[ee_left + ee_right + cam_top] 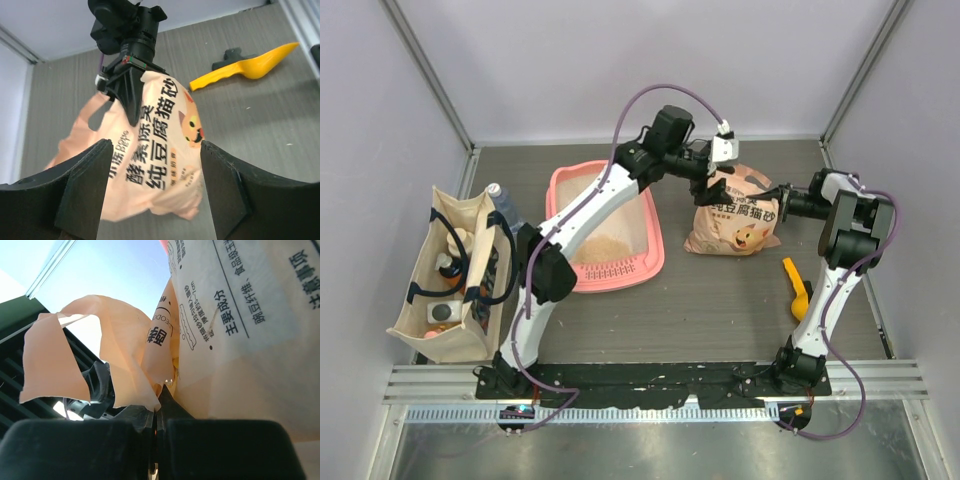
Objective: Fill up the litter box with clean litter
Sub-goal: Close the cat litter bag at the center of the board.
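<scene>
While the left gripper (156,146) hangs by the bag (735,222) with jaws wide apart, only the right gripper (156,412) is pinched on its thin plastic flap. I'd worry that flap tears or slips and dumps granules beside the litter box (620,281), not onto the clean litter (610,246) inside. Left arm stretches across the box; right elbow's folded high.

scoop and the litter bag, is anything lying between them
Nothing. Only a short stretch of bare table separates the yellow scoop from the peach litter bag. The top view and the left wrist view both show it.
</scene>
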{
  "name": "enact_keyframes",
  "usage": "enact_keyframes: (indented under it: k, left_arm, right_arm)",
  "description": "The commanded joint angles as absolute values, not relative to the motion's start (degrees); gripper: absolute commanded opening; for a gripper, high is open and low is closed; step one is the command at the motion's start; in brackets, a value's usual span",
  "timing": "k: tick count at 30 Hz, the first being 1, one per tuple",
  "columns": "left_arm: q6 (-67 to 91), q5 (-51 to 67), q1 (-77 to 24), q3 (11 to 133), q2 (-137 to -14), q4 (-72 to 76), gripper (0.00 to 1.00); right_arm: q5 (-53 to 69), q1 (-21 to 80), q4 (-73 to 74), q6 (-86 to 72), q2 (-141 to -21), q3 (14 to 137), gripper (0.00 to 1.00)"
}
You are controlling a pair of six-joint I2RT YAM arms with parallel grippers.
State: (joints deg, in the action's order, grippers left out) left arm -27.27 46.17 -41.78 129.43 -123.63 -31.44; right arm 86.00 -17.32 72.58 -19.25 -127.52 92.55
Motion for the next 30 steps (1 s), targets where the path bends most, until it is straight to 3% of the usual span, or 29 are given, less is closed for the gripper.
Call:
enact_keyframes:
  k: [1, 8, 18, 30]
  left_arm:
    - [-42.7, 46.8, -41.1, 138.2, -128.7, -41.0, 0.74]
    - [-48.0, 44.2, -42.5, 139.4, -132.4, -44.4, 0.66]
    - [-45.4, 42.2, -43.7, 141.7, -138.4, -37.5, 0.58]
    - [-48.0, 43.2, -44.4, 141.1, -139.7, -40.0, 0.3]
  right_arm:
    - [82.8, -15.7, 72.6, -19.6, -124.5, 92.2, 0.01]
    - [82.8, -15.6, 72.4, -19.3, -124.1, 90.9, 0.01]
    - [81.1, -14.1, 72.9, -17.8, -122.6, 91.2, 0.01]
    - [80.8, -12.8, 69.7, -20.4, -125.6, 97.0, 0.01]
